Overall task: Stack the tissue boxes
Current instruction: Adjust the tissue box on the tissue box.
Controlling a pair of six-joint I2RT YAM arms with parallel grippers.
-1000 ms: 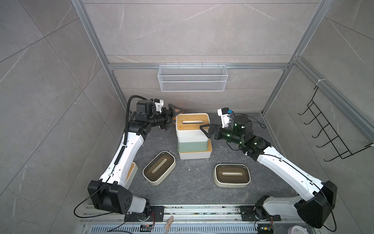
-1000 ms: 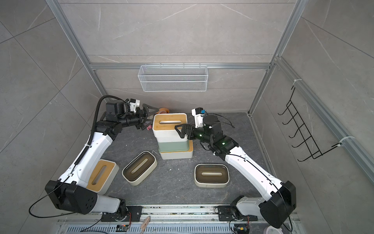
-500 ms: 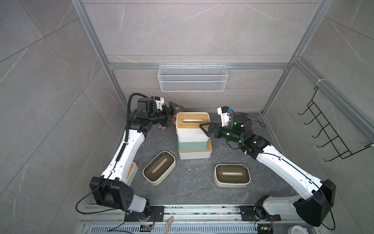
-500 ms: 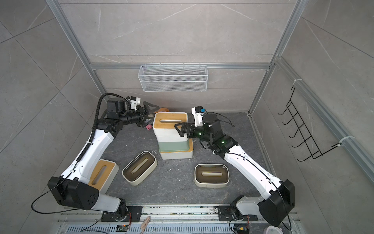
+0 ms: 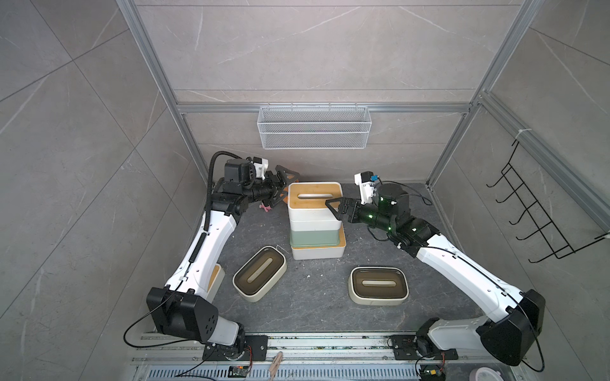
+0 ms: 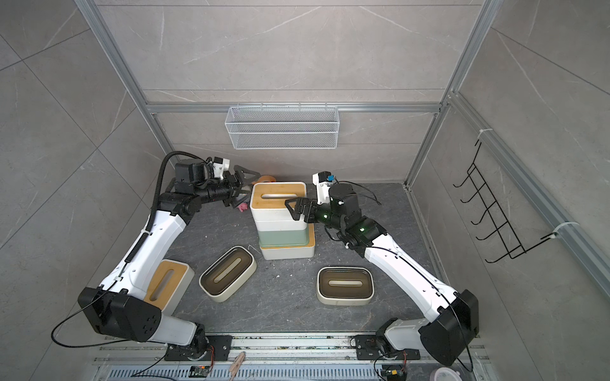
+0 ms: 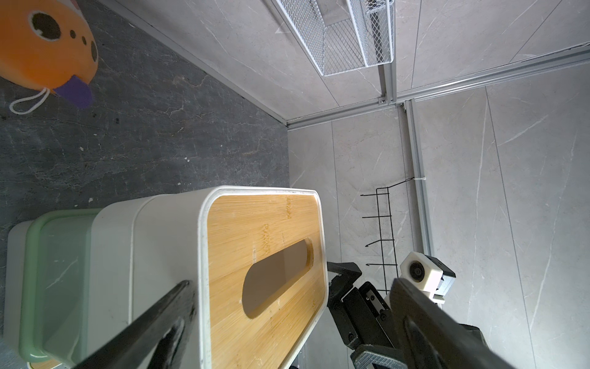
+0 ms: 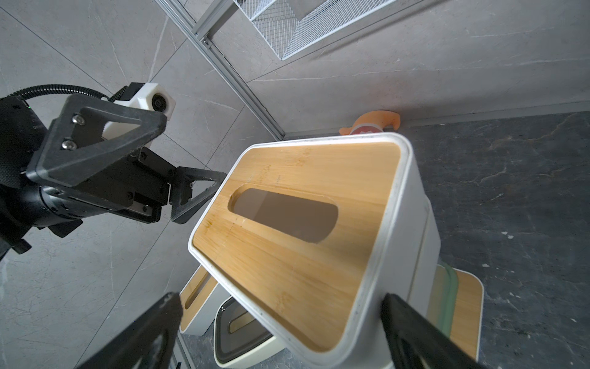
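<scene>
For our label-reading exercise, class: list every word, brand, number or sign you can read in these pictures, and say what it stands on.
None can be read.
The top box's bamboo lid shows only wood grain.
A red and white patch on the orange toy is too blurred to tell whether it is lettering.
</scene>
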